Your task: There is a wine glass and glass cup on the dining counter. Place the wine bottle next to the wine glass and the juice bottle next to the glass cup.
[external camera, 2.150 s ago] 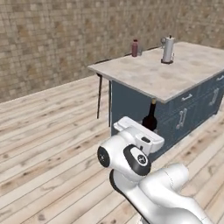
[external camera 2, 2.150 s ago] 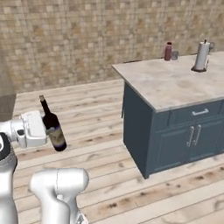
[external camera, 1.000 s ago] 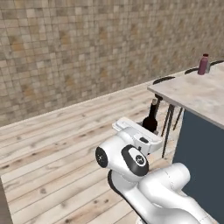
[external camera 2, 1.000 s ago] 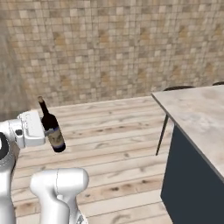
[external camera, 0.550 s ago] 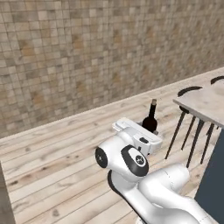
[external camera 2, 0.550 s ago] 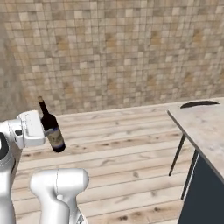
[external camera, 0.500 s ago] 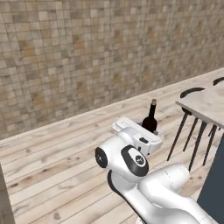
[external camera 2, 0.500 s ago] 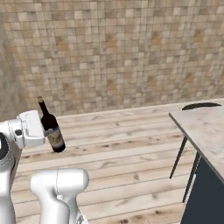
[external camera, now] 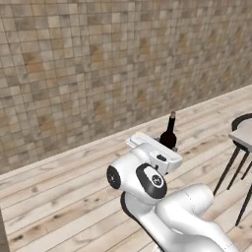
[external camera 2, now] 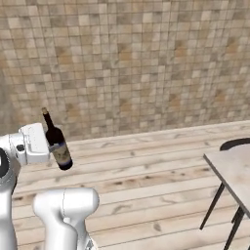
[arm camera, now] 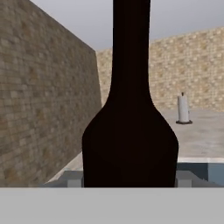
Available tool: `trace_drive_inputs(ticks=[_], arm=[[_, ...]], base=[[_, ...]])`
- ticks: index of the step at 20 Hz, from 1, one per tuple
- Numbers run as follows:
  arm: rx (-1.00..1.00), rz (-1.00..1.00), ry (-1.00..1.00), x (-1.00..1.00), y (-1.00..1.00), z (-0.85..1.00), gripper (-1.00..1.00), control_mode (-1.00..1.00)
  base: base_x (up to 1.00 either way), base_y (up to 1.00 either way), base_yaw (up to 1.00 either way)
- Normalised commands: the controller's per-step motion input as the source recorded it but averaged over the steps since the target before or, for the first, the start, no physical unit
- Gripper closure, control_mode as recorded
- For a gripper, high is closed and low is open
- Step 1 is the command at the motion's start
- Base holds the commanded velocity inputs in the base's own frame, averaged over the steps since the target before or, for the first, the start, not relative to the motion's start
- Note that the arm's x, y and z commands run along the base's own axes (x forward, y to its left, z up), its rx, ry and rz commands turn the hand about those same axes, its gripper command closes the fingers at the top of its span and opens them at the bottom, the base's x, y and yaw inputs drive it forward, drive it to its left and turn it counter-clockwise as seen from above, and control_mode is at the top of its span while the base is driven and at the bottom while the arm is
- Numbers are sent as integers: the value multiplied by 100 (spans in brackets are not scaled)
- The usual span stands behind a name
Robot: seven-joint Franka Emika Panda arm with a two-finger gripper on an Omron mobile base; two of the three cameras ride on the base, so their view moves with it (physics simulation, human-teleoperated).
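Step in hand, as judged: transport of the wine bottle (external camera 2: 56, 143) toward the dining counter (external camera 2: 233, 172), placement not yet done. Bottle is carried clear of the floor, in front of the tiled wall, well apart from the counter, whose corner is seen at the right edge of both base views w/ a black stool (external camera: 242, 129) tucked beside it.

The gripper (external camera 2: 45, 145) is clamped on the bottle's lower body from the side; in the hand view the dark body is seen pinched between the two tips at the bottom edge.

Orientation: long axis near vertical, neck and cap up, base down. A slight lean is seen in the right base view, top tipped toward the arm's side, base swung outward. In the left base view it reads as upright.

Wine glass and glass cup can't be located from here. Next move calls for: counter top to be brought within reach, wine glass to be found, bottle to be set down upright just beside it w/o knocking it.
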Motion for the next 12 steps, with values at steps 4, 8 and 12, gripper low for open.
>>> trace_drive_inputs(ticks=[4, 8, 12], arm=[[0, 0, 0, 0, 0, 0, 100, 100], [0, 0, 0, 0, 0, 0, 100, 100], [0, 0, 0, 0, 0, 0, 100, 100]], base=[[91, 0, -7], [90, 0, -9], [91, 0, -6]])
